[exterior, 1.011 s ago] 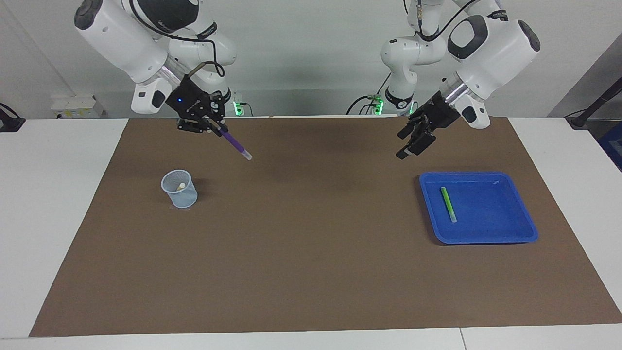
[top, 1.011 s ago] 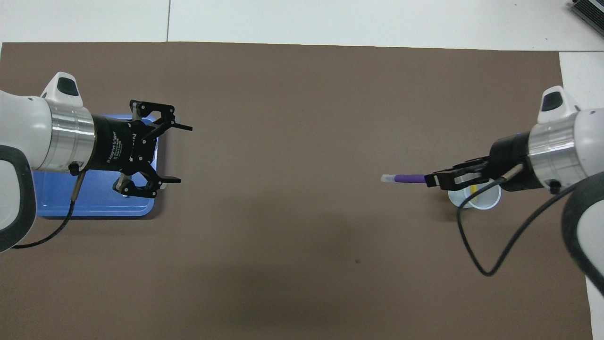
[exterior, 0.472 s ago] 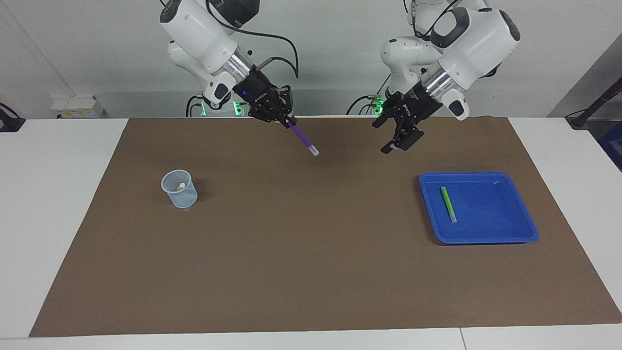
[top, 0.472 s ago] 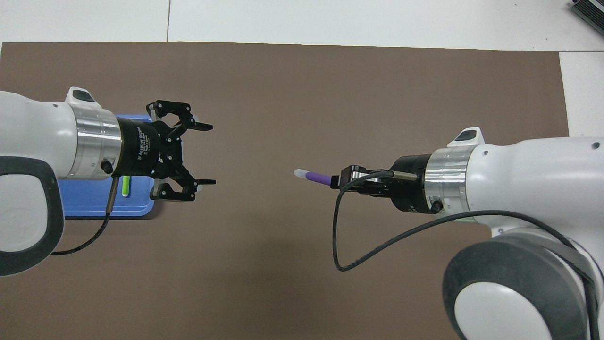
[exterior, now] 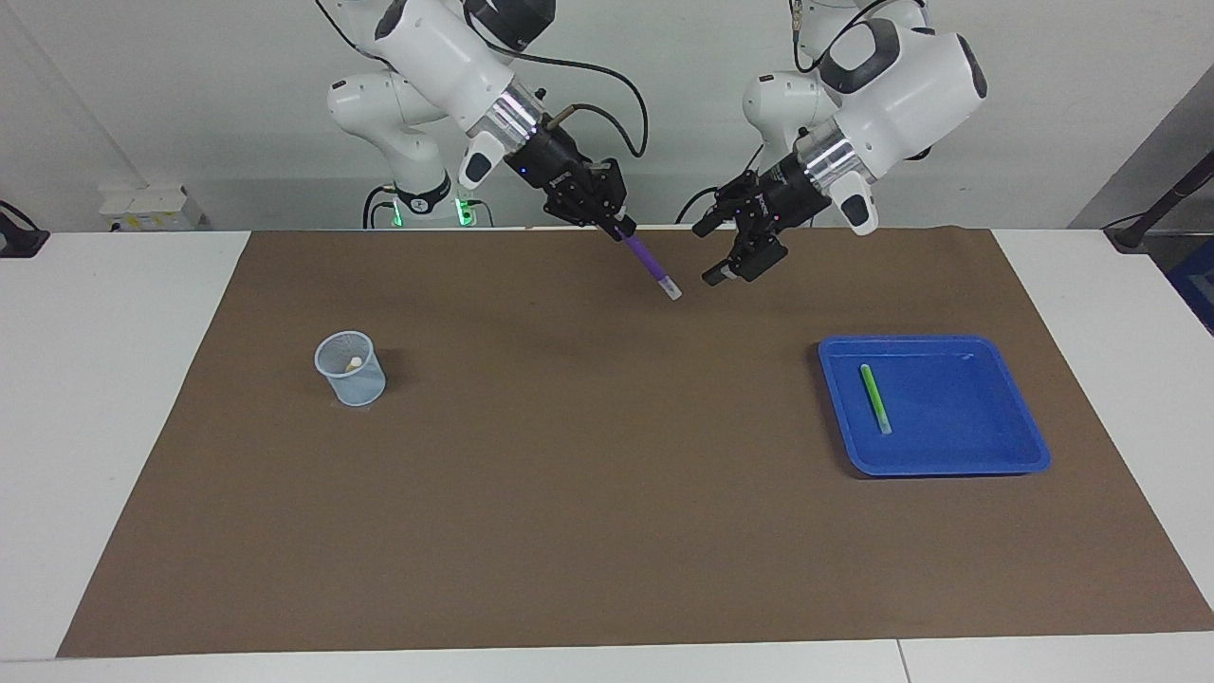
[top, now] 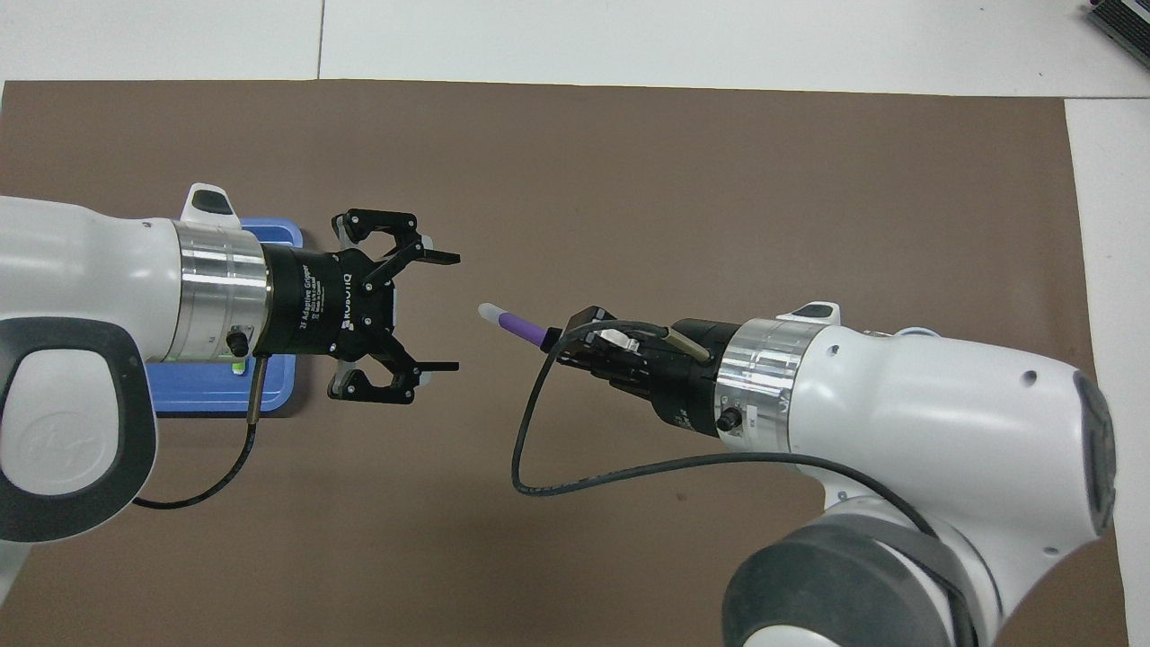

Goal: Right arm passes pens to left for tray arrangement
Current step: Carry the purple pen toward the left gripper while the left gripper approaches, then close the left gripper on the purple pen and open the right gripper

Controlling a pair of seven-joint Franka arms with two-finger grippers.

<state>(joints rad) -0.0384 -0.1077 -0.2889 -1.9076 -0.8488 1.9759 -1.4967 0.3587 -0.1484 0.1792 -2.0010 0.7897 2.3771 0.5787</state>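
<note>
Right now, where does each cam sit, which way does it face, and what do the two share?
Facing view: high across the table, looking at both arm bases; shows parts of both arms, shallow bright-blue plastic tray, pale-blue mesh cup.
Overhead view: above the robots' end, looking forward and down; shows forearms only.
Shared: open left pincer and right pincer shut on slim purple marker pen, both over the brown mat.

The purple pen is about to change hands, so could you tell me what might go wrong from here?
1. The right end effector grips the purple pen at one end only, so the long free part could tilt or slip when the open left end effector closes on it.
2. Both end effectors are up over the bare mat, away from the tray, so a dropped pen could roll.
</note>
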